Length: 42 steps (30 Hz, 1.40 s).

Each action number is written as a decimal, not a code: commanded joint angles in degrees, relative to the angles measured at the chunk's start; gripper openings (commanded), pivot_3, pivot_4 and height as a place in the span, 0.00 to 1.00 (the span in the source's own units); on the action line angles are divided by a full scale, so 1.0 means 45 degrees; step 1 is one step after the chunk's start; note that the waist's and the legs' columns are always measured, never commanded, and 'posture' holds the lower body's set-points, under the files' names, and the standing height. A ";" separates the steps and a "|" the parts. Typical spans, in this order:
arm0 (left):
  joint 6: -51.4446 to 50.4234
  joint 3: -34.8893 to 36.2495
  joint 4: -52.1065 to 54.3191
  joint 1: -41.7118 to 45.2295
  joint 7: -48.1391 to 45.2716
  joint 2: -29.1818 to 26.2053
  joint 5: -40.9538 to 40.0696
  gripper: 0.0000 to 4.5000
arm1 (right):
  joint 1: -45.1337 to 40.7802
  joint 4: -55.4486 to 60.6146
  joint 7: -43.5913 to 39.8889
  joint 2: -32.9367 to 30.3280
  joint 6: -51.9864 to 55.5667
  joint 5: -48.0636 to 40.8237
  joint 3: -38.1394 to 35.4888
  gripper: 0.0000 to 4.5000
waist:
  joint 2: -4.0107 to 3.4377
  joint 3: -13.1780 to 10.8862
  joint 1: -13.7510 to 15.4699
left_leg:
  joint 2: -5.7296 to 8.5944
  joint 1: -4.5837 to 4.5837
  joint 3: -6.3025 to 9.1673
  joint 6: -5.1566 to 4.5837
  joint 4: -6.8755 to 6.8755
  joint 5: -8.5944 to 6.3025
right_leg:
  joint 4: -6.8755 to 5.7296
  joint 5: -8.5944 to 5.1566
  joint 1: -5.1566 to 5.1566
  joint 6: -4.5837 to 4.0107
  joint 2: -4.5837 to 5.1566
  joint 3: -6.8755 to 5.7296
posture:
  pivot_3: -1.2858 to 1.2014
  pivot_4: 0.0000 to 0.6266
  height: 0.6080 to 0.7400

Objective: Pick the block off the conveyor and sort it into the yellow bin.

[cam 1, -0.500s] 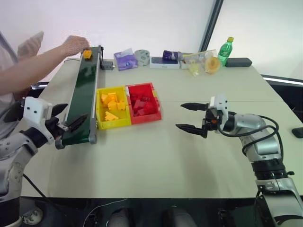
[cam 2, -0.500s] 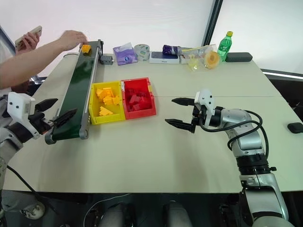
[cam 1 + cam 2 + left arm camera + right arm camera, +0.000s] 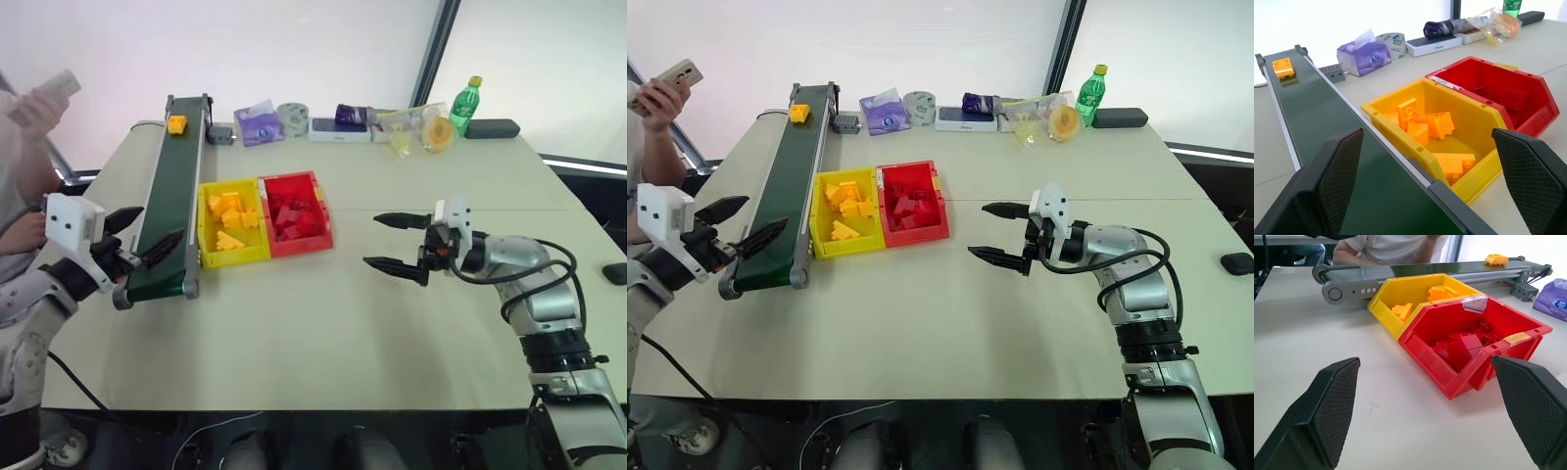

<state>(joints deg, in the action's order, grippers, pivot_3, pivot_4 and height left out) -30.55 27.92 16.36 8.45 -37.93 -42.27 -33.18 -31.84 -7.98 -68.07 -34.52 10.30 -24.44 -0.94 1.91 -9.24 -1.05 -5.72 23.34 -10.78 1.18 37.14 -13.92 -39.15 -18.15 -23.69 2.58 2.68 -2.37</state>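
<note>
A small orange-yellow block point(image 3: 176, 124) lies on the far end of the dark green conveyor point(image 3: 171, 201). Just right of the belt stands the yellow bin point(image 3: 236, 258), with several orange-yellow blocks inside. My left gripper point(image 3: 160, 224) hovers open and empty at the near end of the conveyor, pointing diagonally across it, a belt's length from the block. My right gripper point(image 3: 372, 240) is open and empty above the table, right of the bins and pointing toward them.
A red bin point(image 3: 306, 244) of red blocks touches the yellow bin's right side. A tissue pack point(image 3: 260, 123), tape roll, boxes, bags and a green bottle point(image 3: 465, 105) line the far edge. A person holding a phone point(image 3: 44, 98) sits at far left.
The person's hand, which was at the block on the belt's far end, has pulled back to the left. The block stays on the belt. Both grippers are where they were.
</note>
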 commanded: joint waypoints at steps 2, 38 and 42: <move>0.0152 0.0465 0.0389 -0.0196 0.0297 -0.0131 0.0020 0.98 | -0.0108 0.0341 -0.0048 0.0055 -0.0194 -0.0118 -0.0152 1.00 | 0.0000 0.0000 -0.0002 | 0.0000 0.0000 0.0000 0.0000 0.0000 0.0000 | 0.0000 0.0000 0.0000 0.0000 0.0001 0.0001 | 0.52 0.24 1.00; -0.6881 -0.0311 0.1964 0.2837 0.8320 0.1574 0.1692 0.98 | -0.0613 0.0583 -0.0082 0.0375 0.0723 -0.0838 -0.0295 1.00 | 0.0004 0.0002 0.0037 | 0.0001 0.0000 0.0004 0.0002 0.0003 0.0002 | -0.0001 0.0002 0.0003 0.0003 -0.0005 0.0002 | 0.52 0.24 1.00; -0.7040 -0.0128 0.1754 0.3148 0.8140 0.1947 0.1638 0.98 | -0.0554 0.0621 -0.0037 0.0390 0.0673 -0.0809 -0.0271 1.00 | 0.0005 0.0003 0.0054 | 0.0006 0.0001 0.0005 0.0002 0.0012 0.0002 | -0.0002 0.0003 0.0009 0.0005 0.0000 0.0002 | 0.52 0.24 1.00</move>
<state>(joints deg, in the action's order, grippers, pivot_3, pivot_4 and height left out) -62.28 26.19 23.01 22.37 -0.97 -32.78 -26.14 -34.00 -7.34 -68.31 -32.46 14.24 -27.73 -0.93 1.93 -9.23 -0.81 -5.69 23.34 -10.76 1.18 37.19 -13.91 -39.16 -18.14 -23.65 2.60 2.68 -2.36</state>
